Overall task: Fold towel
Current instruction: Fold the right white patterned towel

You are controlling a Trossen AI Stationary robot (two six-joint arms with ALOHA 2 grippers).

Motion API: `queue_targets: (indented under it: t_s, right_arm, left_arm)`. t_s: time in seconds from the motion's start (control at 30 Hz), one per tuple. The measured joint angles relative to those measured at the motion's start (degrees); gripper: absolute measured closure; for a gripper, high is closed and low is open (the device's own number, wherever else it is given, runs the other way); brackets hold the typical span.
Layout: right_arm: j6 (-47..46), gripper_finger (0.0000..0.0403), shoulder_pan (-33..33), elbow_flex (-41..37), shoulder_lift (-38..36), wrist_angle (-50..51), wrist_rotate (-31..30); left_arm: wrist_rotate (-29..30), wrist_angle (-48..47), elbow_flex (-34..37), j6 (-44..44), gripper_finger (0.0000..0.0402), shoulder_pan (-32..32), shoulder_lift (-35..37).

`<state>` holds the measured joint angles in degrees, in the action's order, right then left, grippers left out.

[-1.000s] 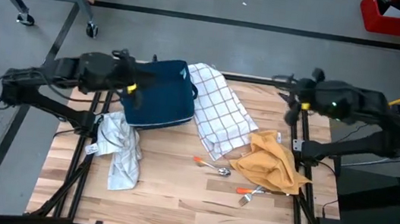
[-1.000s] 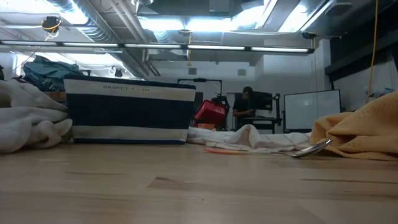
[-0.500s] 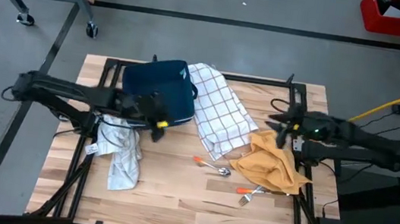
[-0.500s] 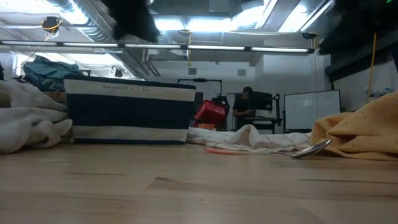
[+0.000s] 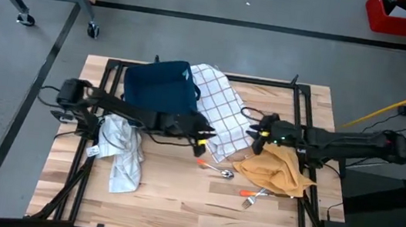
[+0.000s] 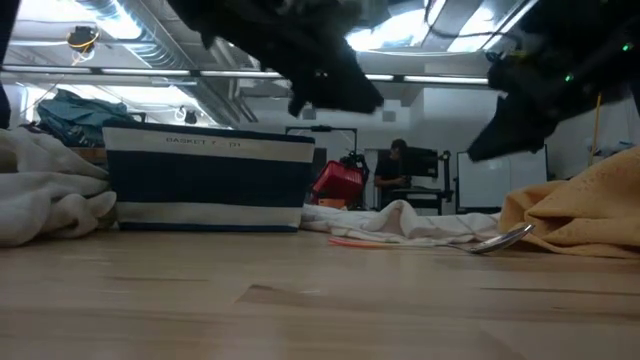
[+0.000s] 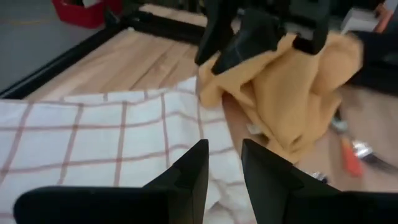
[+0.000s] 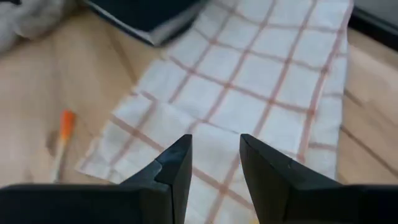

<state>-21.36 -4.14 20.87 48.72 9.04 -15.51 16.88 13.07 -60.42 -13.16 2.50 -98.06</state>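
A white towel with red checks [image 5: 222, 116] lies rumpled on the table's middle, its far end against the navy basket [image 5: 160, 93]. My left gripper [image 5: 204, 138] hovers over the towel's near edge, open, with the cloth [image 7: 112, 130] below its fingers. My right gripper [image 5: 251, 131] hovers over the towel's right side [image 8: 249, 81], open as well. In the low view both hands, the left [image 6: 325, 70] and the right [image 6: 520, 110], hang above the table, clear of the cloth.
A yellow cloth [image 5: 274, 169] lies bunched at the right, under my right arm. A grey towel [image 5: 124, 154] lies at the left. An orange-handled spoon and fork lie near the middle. A person stands in the room behind [image 6: 397, 170].
Both arms have come down from a raised pose and stretched toward the checked towel. The left has gone down and toward the table's right, the right down and toward the table's left. No cloth has moved.
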Motion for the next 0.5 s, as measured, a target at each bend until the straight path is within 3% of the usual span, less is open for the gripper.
queue_targets:
  t_s: [0.27,0.5]
  right_arm:
    - [-2.66,0.0265,0.0,0.04,12.71,-0.37,-3.34]
    - [-4.55,0.0265,0.0,0.04,16.66,-1.84,-3.06]
  left_arm:
    - [0.75,0.03,-6.85,1.4,0.0314,-1.11,-9.82]
    - [1.91,-0.17,-7.61,-3.4,0.0314,-0.34,-14.92]
